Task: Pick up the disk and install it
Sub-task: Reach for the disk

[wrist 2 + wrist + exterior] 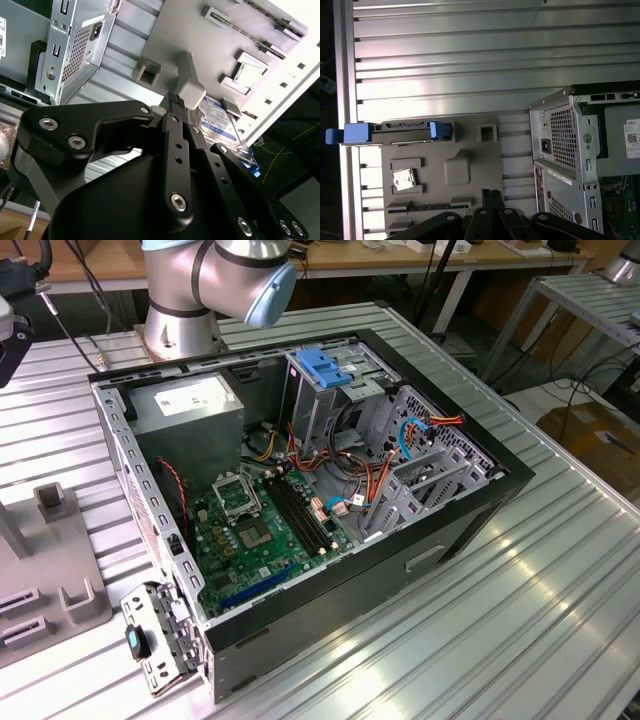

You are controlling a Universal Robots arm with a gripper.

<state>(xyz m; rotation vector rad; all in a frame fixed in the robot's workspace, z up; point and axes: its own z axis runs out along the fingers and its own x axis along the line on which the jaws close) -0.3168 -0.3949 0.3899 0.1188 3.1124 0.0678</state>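
Observation:
The disk (400, 129) stands on its edge in a slot of a grey fixture plate (470, 145), its blue carrier (355, 133) showing at both ends. In the second wrist view the disk's (218, 121) labelled face shows past the black fingers. My gripper (491, 194) hovers over the plate, apart from the disk, shut with nothing between its fingers. In the second wrist view the gripper's (173, 98) tips sit close to a grey block on the plate. The open computer case (470, 500) lies on the table with its drive cage (330, 390) facing up.
A bare blue bracket (325, 366) sits on top of the drive cage. A grey power-supply box (190, 408) fills the case's back corner, near the arm's base (180, 300). Cables cross the motherboard (260, 530). The ribbed metal table (520, 620) extends around the case.

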